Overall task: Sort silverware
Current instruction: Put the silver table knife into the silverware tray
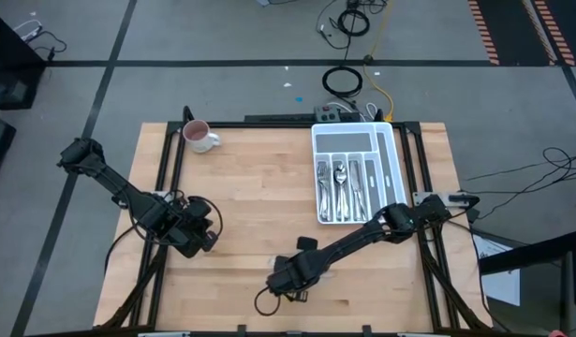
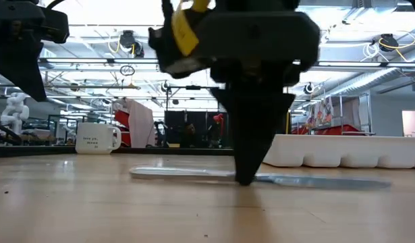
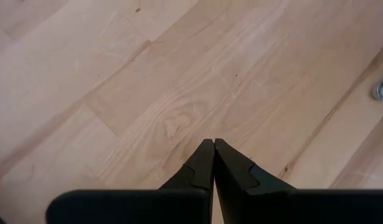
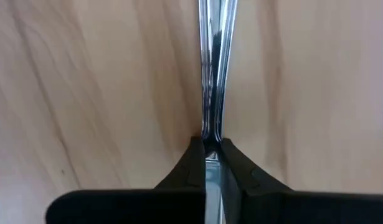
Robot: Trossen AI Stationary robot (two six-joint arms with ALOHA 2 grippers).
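Right gripper point(image 4: 207, 163) is sitting at the near middle of the tabletop point(image 1: 241, 187), jaws closed on the slim handle of a flat-lying piece of silverware point(image 2: 261, 177) (knife by the look of the long blade end, not certain). It's thin, stiff, light, slick polished metal, so I'm judging the pinch across the narrow handle edges is right but could swivel or slip on lift. Left gripper point(image 3: 213, 163) is waiting shut and empty near the left edge; further back the white divided tray point(image 1: 385, 140) is already holding sorted forks and spoons point(image 1: 341, 187), white mug point(image 1: 199, 137) at the far-left corner.
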